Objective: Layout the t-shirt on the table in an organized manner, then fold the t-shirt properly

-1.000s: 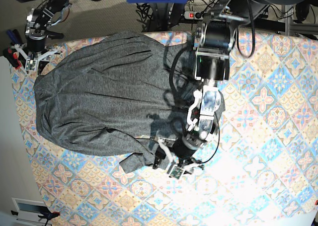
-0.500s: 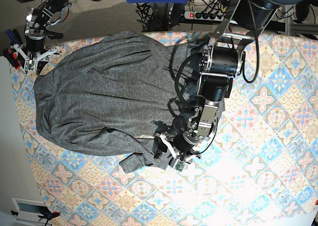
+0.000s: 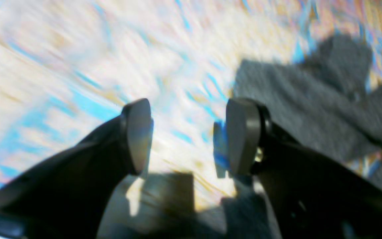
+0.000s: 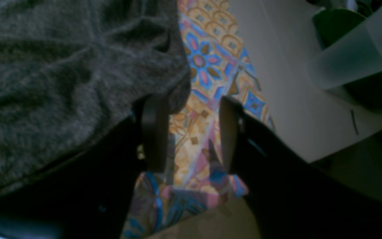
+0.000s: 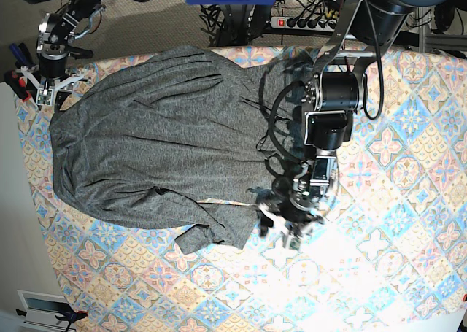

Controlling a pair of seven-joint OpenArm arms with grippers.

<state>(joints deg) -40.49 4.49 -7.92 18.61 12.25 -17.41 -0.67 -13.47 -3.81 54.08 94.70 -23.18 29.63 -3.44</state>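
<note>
- The table is being covered by a patterned cloth, and the t-shirt is lying spread but wrinkled across its left and middle part in the base view, with one sleeve bunched near the front edge.
- The left gripper is being held just beside that bunched sleeve; in the left wrist view its jaws are standing apart with only tablecloth between them, nothing gripped.
- The right gripper is being held at the far corner of the table, jaws apart and empty, with the t-shirt's edge just beside one finger.
- Judged from this, laying out is being done: the sleeve should be pinched at its hem, lifted only slightly and drawn outward, while the opposite edge is being held down so the body is not dragged.
- The left wrist view is being smeared by blur, so fabric folds there are hard to read; the sleeve's underside is hidden.
</note>
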